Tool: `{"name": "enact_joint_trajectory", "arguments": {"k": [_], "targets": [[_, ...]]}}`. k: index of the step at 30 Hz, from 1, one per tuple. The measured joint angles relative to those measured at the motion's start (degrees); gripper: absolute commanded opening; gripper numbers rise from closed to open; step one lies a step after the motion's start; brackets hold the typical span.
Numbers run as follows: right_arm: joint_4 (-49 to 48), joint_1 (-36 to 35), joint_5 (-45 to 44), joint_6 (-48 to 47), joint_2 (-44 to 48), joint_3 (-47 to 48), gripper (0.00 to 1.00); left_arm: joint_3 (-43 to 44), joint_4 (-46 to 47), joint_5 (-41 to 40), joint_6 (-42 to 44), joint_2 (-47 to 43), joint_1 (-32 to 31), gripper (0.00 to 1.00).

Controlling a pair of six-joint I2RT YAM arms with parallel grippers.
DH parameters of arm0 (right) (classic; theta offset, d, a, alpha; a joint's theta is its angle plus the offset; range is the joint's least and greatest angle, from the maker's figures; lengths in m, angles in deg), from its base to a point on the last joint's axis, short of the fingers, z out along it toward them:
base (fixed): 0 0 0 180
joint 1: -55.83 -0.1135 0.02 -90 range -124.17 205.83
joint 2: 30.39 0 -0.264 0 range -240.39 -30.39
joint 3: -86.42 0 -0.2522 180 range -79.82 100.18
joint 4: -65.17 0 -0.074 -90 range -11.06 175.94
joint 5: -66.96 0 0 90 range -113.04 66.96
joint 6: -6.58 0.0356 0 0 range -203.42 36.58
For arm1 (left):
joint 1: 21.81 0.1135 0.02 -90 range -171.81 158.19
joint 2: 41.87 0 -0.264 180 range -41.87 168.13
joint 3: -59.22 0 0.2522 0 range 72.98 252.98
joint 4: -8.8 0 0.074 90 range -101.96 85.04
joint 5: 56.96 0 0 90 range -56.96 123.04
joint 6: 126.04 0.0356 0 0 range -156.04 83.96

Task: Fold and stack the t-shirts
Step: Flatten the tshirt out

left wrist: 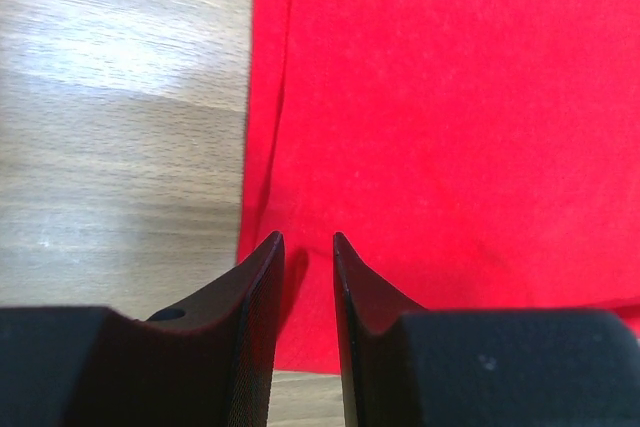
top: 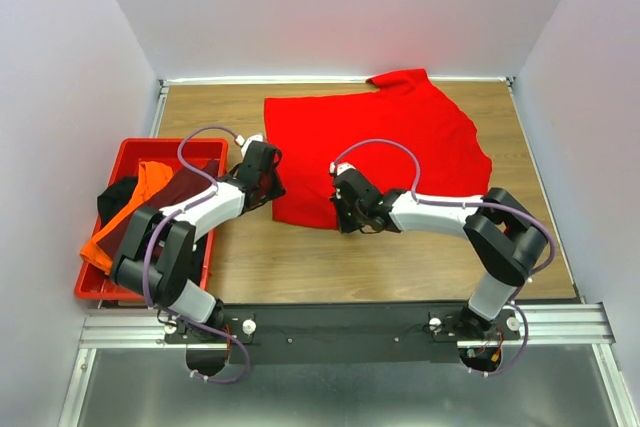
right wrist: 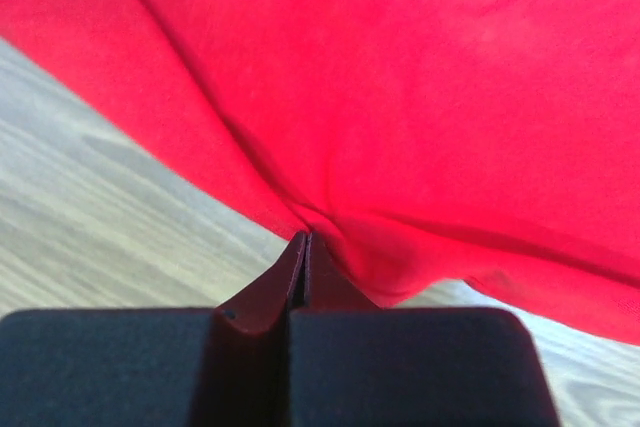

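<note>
A bright red t-shirt (top: 385,142) lies spread on the wooden table, one sleeve toward the back wall. My left gripper (top: 268,183) sits at the shirt's near left corner. In the left wrist view it (left wrist: 308,239) is open, its fingertips over the red cloth (left wrist: 450,127) just inside the side edge, with nothing pinched. My right gripper (top: 346,211) is at the near hem. In the right wrist view it (right wrist: 306,239) is shut on a pinch of the red cloth (right wrist: 420,97), which bunches and rises off the table there. Orange (top: 104,243), black (top: 115,199) and maroon (top: 178,190) t-shirts lie in the crate.
A rigid red plastic crate (top: 92,291) stands at the table's left edge beside the left arm. Pale walls close in the table at the back and both sides. Bare wood (top: 300,267) shows between the shirt's near hem and the arm bases.
</note>
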Motion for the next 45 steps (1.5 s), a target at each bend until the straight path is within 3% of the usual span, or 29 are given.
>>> {"name": "enact_joint_trajectory", "arguments": {"k": [6, 13, 28, 38, 41, 45], "targets": [[-1.53, -0.81, 2.29, 0.76, 0.0, -0.74, 0.19, 0.79, 0.44, 2.43, 2.12, 2.45, -0.02, 0.34], [-3.65, -0.87, 5.38, 0.85, 0.0, -0.76, 0.19, 0.85, 0.5, 3.96, 3.93, 3.41, -0.28, 0.33], [-8.0, -0.87, 11.02, 1.36, -3.43, 0.74, 0.2, -2.03, 0.13, 4.96, 5.01, 2.84, -1.92, 0.21], [-9.07, -0.98, 11.34, 1.7, -3.5, 0.55, 0.27, -4.98, -0.76, 5.29, 5.03, -0.74, -2.56, 0.11], [-9.07, -0.98, 11.32, 1.7, -3.5, 0.17, 0.3, -6.05, -0.98, 5.49, 4.98, -1.95, -3.17, 0.1], [-9.09, -0.98, 11.13, 1.77, -3.48, 0.07, 0.41, -7.96, -1.11, 5.66, 4.68, -3.56, -3.98, 0.08]]}}
